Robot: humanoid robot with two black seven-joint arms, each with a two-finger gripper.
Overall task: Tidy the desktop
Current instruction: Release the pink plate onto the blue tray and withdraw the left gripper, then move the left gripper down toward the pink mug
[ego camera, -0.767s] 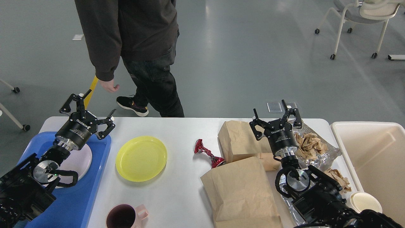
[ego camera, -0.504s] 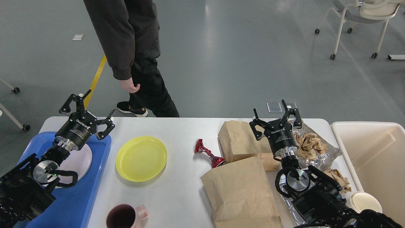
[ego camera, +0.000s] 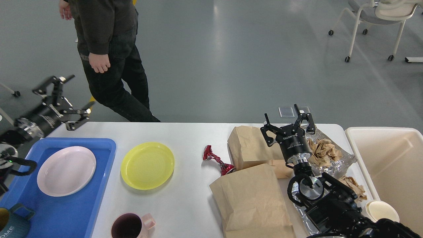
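surface (ego camera: pixel 185 205) white | tray (ego camera: pixel 76 211) blue | plate (ego camera: pixel 66 171) pale pink | plate (ego camera: pixel 147 165) yellow | bags (ego camera: pixel 254 198) brown | can (ego camera: pixel 216 161) red | bin (ego camera: pixel 393 165) cream
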